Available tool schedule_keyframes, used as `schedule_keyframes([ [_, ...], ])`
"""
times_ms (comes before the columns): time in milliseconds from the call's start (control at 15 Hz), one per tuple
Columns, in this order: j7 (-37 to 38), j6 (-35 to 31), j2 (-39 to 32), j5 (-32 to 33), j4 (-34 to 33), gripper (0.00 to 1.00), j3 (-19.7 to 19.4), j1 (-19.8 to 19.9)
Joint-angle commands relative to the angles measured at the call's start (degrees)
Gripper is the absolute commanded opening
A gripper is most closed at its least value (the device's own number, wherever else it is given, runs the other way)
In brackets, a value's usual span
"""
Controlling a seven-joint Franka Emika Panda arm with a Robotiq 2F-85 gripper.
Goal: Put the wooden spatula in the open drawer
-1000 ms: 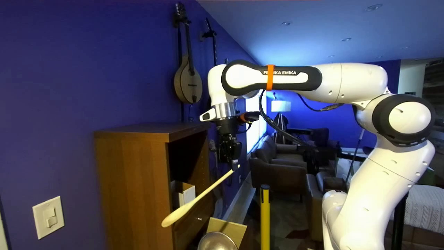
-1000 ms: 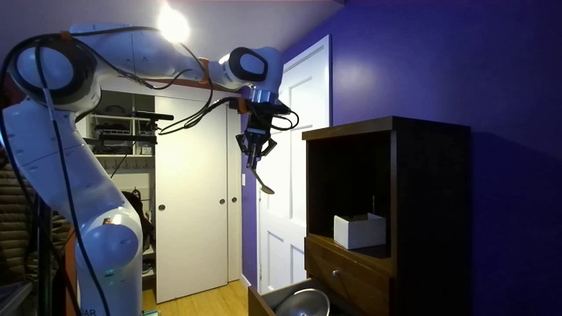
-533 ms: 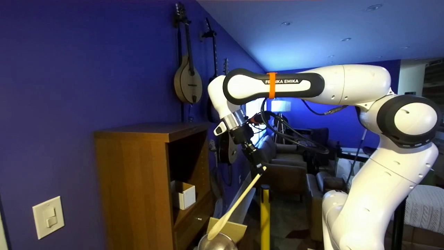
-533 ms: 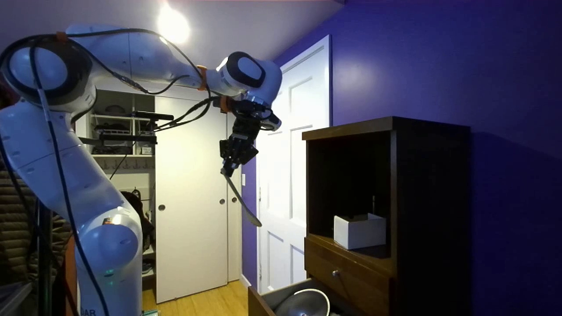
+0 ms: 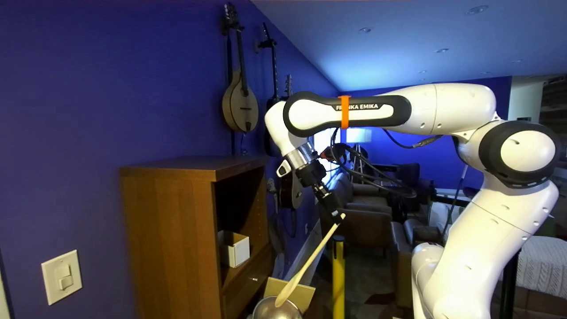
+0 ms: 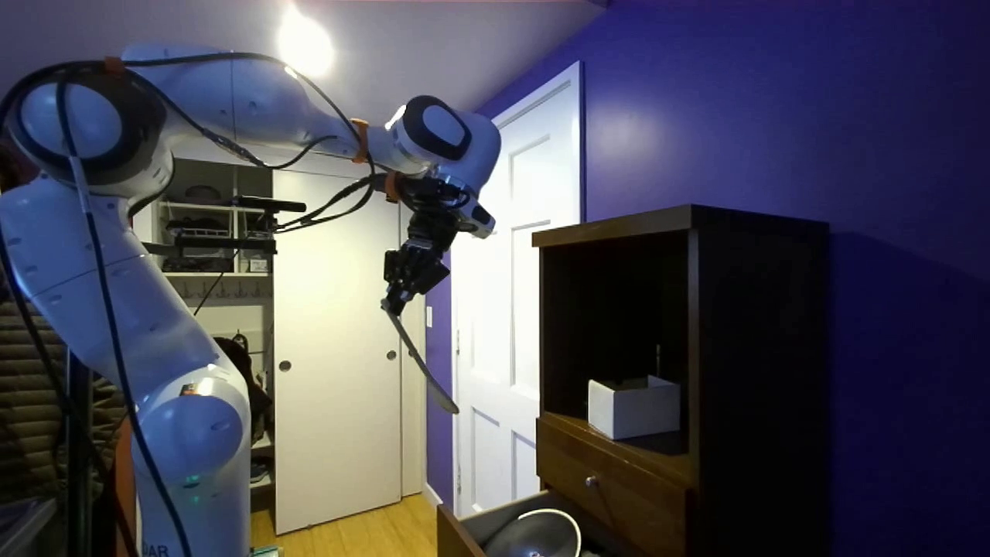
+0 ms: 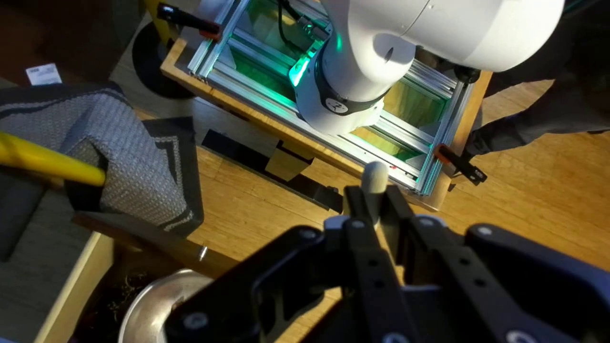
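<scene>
In mid-air near the brown cabinet, our claw pinches the wooden spatula by the end of its handle — blade slanting down. We see the spatula outside the open drawer, which juts from the cabinet with a metal bowl inside.

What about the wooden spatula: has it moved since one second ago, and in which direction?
Yes, rightward in an exterior view: the wooden spatula appeared across the brown wooden cabinet, and now appears across the open drawer.
</scene>
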State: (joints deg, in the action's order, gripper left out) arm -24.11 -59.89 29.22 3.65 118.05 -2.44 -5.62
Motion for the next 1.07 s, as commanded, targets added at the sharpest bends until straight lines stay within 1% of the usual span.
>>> schedule_keyframes([
  [0, 4.84, 3.0, -1.23, 0.47, 3.69, 0.03, -1.44, 2.09],
  [133, 8.06, 3.28, -0.85, -0.27, 6.29, 0.03, -2.88, 4.12],
  [333, 13.12, 1.53, 0.25, -0.67, 9.58, 0.03, -4.94, 7.83],
  [467, 16.18, 1.54, 0.39, -0.12, 10.06, 0.03, -5.88, 10.13],
  [600, 19.53, 1.07, 0.09, 0.91, 10.33, 0.03, -5.91, 11.93],
  [733, 22.62, -1.0, -0.49, 0.55, 10.3, 0.03, -5.69, 13.1],
  [1000, 29.25, -8.27, -0.92, 2.13, 9.93, 0.03, -4.8, 14.37],
])
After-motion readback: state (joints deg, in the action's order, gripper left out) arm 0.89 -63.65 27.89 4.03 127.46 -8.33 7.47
